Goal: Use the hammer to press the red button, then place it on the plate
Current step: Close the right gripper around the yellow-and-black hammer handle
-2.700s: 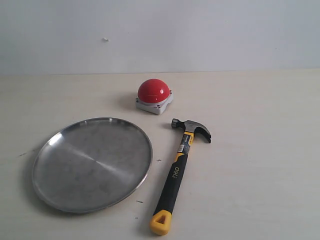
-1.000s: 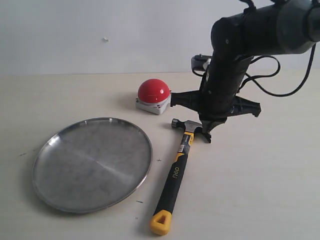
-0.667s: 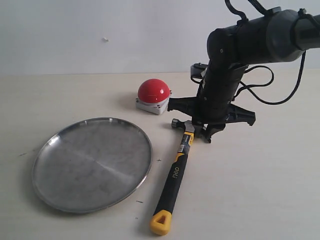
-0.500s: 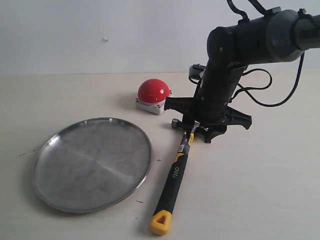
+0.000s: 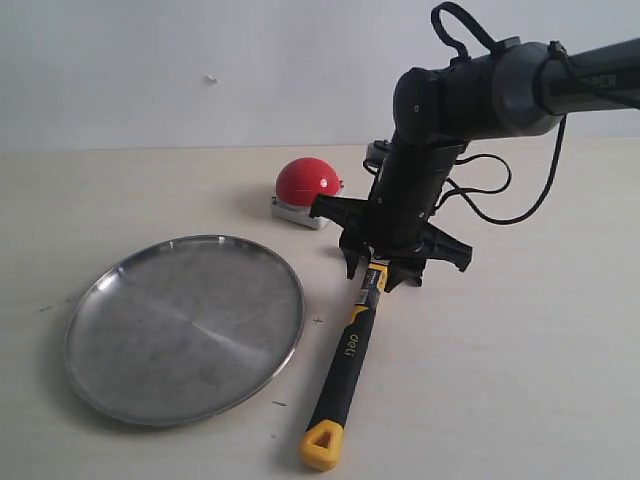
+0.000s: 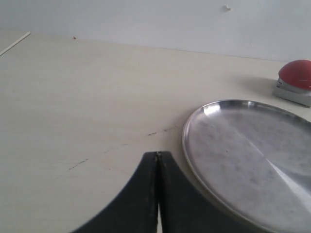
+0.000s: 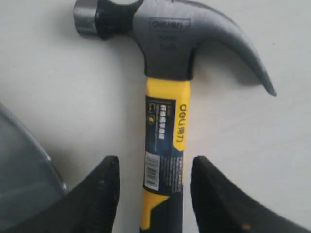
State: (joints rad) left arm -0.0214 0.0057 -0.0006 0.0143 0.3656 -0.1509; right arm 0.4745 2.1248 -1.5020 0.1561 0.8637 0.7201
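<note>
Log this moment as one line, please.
phase: pre-grasp | right claw: open, astride hammer handle | left claw: shut, near plate | red button: untouched

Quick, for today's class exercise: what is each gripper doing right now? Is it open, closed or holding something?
Left gripper: closed, holding nothing.
Right gripper: open, a finger on either side of the hammer handle, not gripping it.

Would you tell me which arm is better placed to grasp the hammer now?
Right: the right gripper is open, fingers straddling the hammer handle below its head; the left gripper is shut near the plate.
</note>
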